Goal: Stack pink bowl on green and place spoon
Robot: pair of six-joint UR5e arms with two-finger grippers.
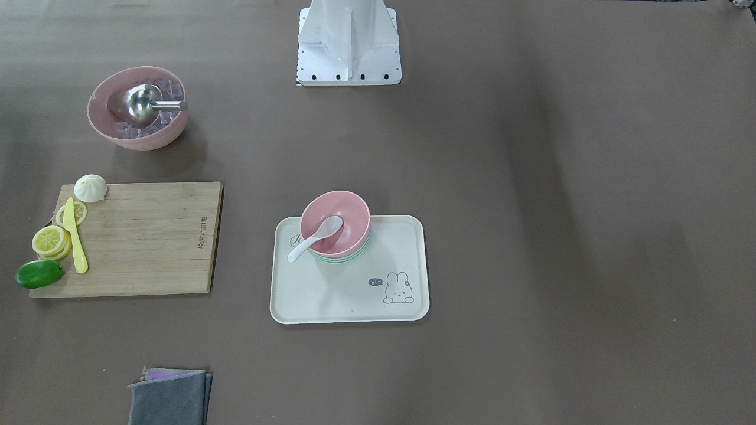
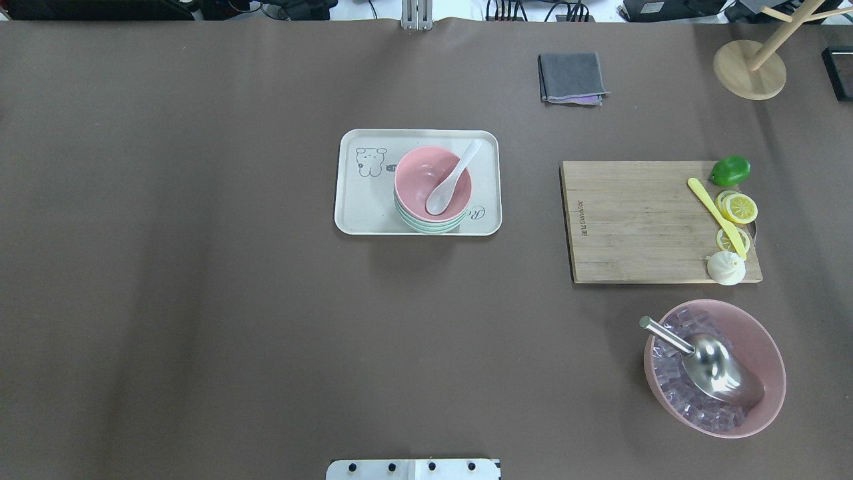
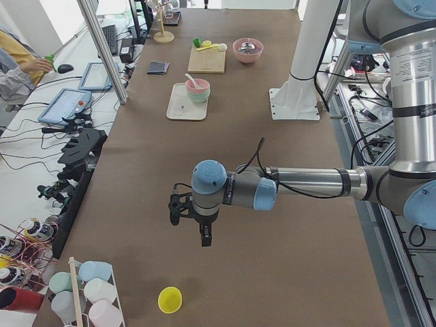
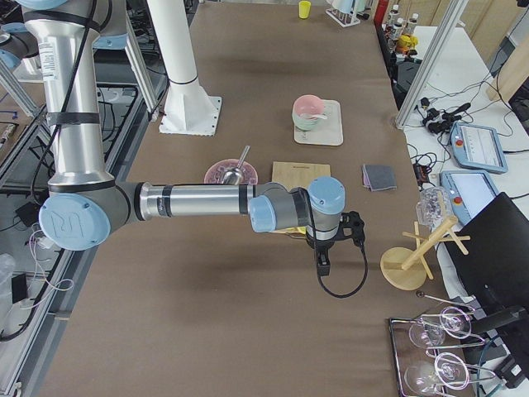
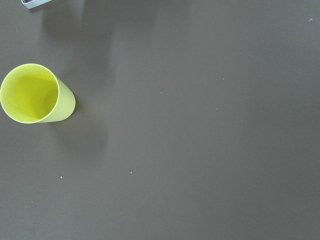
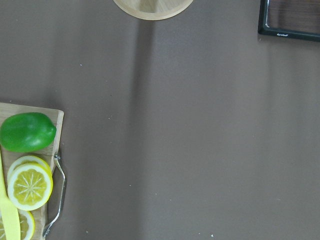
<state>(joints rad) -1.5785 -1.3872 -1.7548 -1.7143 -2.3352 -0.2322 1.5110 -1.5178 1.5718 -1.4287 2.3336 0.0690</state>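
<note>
The small pink bowl (image 2: 420,177) sits nested on the green bowl (image 2: 426,228) on the white tray (image 2: 360,207) at mid table. The white spoon (image 2: 453,179) lies in the pink bowl with its handle over the rim. The stack also shows in the front view (image 1: 335,222). My left gripper (image 3: 206,235) hangs over bare table far from the tray, seen only in the exterior left view. My right gripper (image 4: 322,265) hangs past the cutting board, seen only in the exterior right view. I cannot tell whether either is open or shut.
A large pink bowl (image 2: 766,373) holds ice cubes and a metal scoop (image 2: 706,357). A wooden cutting board (image 2: 640,220) carries lemon slices, a yellow knife, a lime and a bun. A grey cloth (image 2: 572,78), a wooden stand (image 2: 746,67) and a yellow cup (image 5: 35,93) stand apart.
</note>
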